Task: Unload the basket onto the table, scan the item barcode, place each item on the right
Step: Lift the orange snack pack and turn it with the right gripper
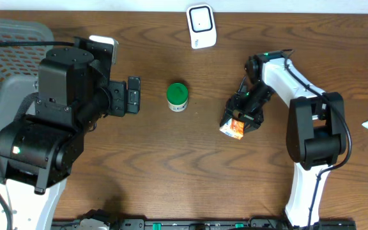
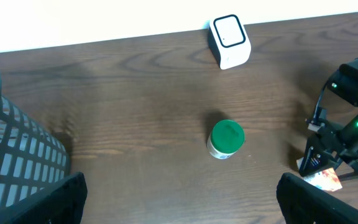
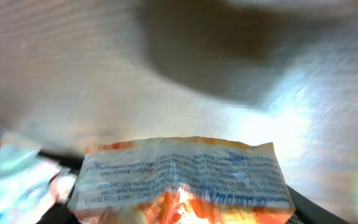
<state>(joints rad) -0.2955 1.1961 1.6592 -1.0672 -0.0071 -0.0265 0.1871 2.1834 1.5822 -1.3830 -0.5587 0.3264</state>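
- Orange-and-white packet (image 3: 179, 180) fills the bottom of my right wrist view, small print facing the lens. I can make out no barcode on the side that shows.
- Closed on that packet is the right gripper (image 1: 241, 119), its jaws clamped on the wrapper as I read it. From overhead the packet hangs tilted at the fingertips, right of centre and low over the table (image 1: 171, 166). I cannot tell whether it is clear of the wood.
- Mid-table stands a green-lidded jar (image 1: 177, 96), upright between the two arms, with nothing touching it.
- Just left of the jar hovers the left gripper (image 1: 133, 94), jaws spread wide and holding nothing.
- At the far edge sits the white scanner (image 1: 201, 26), well apart from the packet.
- My judgement is that the pick-up is done and the scan is not. I have yet to carry the packet across to the scanner and turn its barcode toward the reader. Which face carries the code is unknown to me from here.
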